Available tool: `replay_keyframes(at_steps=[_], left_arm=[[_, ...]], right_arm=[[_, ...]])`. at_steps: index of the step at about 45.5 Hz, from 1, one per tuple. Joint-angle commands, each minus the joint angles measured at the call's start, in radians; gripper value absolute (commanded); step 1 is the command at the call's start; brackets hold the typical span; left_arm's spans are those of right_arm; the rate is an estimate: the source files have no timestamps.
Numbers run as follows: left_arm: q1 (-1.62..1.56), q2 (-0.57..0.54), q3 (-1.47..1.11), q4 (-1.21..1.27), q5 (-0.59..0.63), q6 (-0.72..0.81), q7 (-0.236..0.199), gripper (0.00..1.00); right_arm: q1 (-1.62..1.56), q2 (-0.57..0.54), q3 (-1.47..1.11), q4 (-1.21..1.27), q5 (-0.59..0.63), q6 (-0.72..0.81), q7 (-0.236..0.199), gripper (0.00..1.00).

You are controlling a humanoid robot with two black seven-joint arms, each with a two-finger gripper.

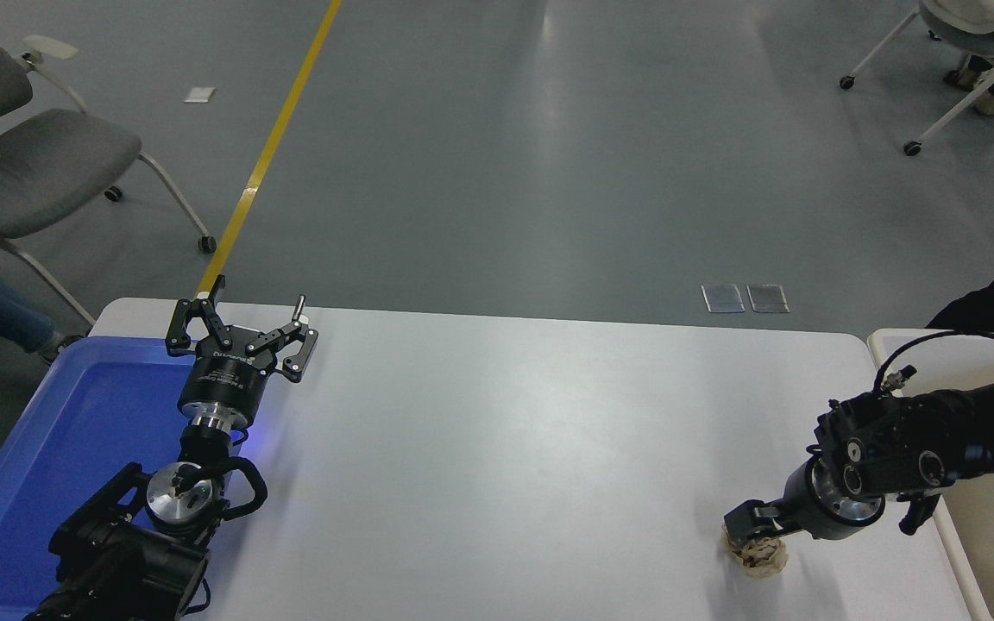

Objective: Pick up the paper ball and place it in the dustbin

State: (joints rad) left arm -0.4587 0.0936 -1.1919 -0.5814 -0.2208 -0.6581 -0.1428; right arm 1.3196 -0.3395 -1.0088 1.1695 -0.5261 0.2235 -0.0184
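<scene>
Paper ball point(758, 557): small crumpled wad of tan-beige paper, wrinkled, roughly round with no clear long axis. It lies on the white worktop point(497, 466) near its near right corner, not lifted.

Right claw point(747, 528): black, reaching in from the right edge and pointing left and down. It sits directly over the ball, covering the ball's top, with fingers down around the upper part of the wad. Whether they have clamped it cannot be told from this view.

Dustbin point(902, 341): large cream-beige plastic bin with a rounded white rim, just beside the worktop's right edge and to the right of the ball, on the working arm's own side. In my judgement, once the grip is sure, the carry is a lift followed by a short move rightward over the rim.

Left claw point(242, 332): black, parked at the far left with fingers spread wide, beside the bright blue shallow tray point(48, 483). It is well apart from the ball; the right arm is far nearer.
</scene>
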Motion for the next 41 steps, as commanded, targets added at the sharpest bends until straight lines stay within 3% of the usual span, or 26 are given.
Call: replay_keyframes(at_steps=[1, 12, 18, 21, 26, 30, 34, 41], left_arm=[[0.0, 0.0, 0.0, 0.0, 0.0, 0.0, 0.0, 0.99], [0.0, 0.0, 0.0, 0.0, 0.0, 0.0, 0.0, 0.99], [0.0, 0.0, 0.0, 0.0, 0.0, 0.0, 0.0, 0.99], [0.0, 0.0, 0.0, 0.0, 0.0, 0.0, 0.0, 0.99], [0.0, 0.0, 0.0, 0.0, 0.0, -0.001, 0.0, 0.99], [0.0, 0.0, 0.0, 0.0, 0.0, 0.0, 0.0, 0.99], [0.0, 0.0, 0.0, 0.0, 0.0, -0.001, 0.0, 0.99], [0.0, 0.0, 0.0, 0.0, 0.0, 0.0, 0.0, 0.99]], right_arm=[[-0.026, 0.0, 0.004, -0.016, -0.005, -0.001, 0.0, 1.0], [-0.033, 0.0, 0.021, -0.016, -0.003, -0.003, 0.0, 1.0], [-0.04, 0.0, 0.027, -0.016, -0.003, -0.003, 0.009, 0.93], [-0.049, 0.0, 0.027, -0.014, -0.005, -0.003, 0.018, 0.81], [-0.054, 0.0, 0.027, -0.016, -0.006, -0.004, 0.029, 0.46], [-0.053, -0.001, 0.027, -0.014, -0.028, -0.004, 0.032, 0.36], [-0.053, -0.001, 0.025, -0.016, -0.034, -0.004, 0.037, 0.02], [-0.048, -0.009, 0.025, -0.014, -0.034, -0.004, 0.037, 0.0]])
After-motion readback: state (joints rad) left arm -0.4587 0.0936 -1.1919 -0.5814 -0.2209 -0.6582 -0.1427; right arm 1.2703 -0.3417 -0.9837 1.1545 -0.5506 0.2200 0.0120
